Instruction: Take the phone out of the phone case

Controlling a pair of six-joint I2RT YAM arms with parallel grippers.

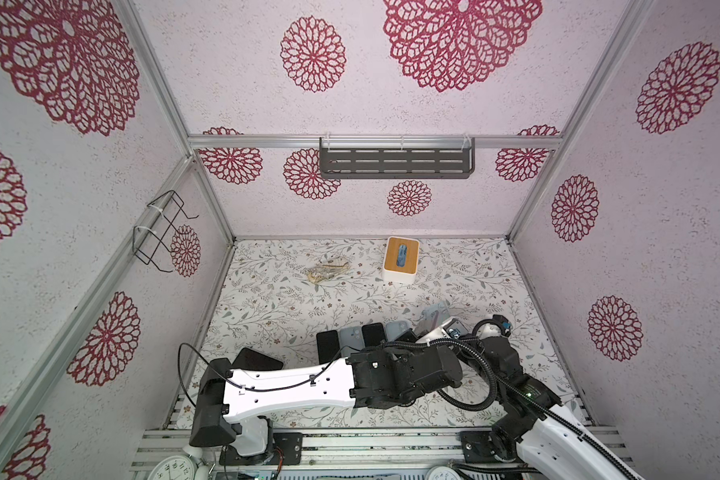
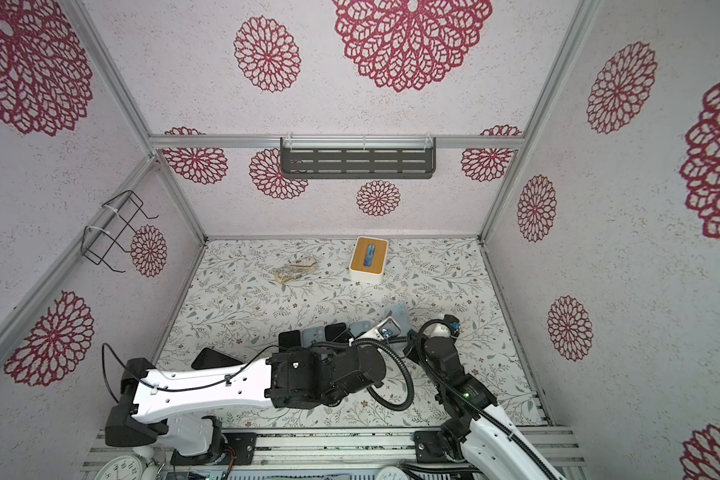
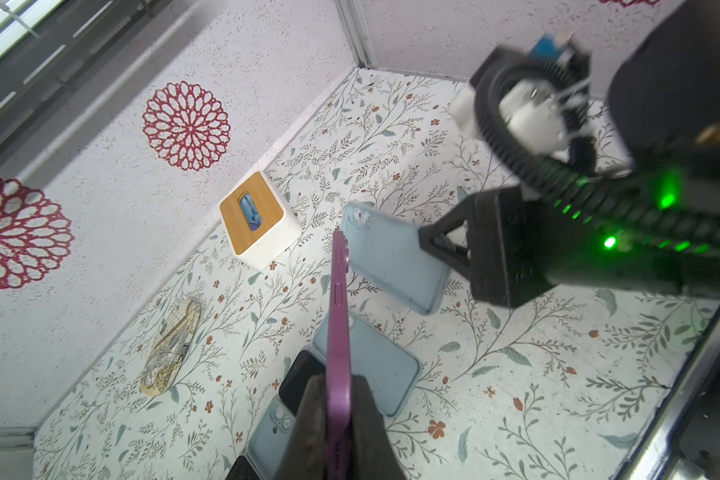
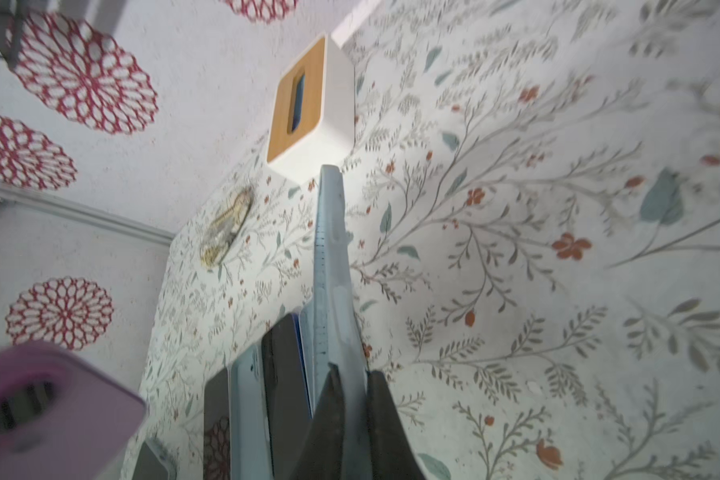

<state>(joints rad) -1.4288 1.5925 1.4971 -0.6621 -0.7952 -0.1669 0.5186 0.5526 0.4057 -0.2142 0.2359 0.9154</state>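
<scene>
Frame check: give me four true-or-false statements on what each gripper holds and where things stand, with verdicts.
1. The left gripper is shut on the purple phone. True.
2. The right gripper is open and empty. False: it is shut on the translucent pale blue phone case.
3. The purple phone sits inside the pale blue case. False: they are apart, one in each gripper.
4. The white box with a wooden lid stands near the back wall. True.
</scene>
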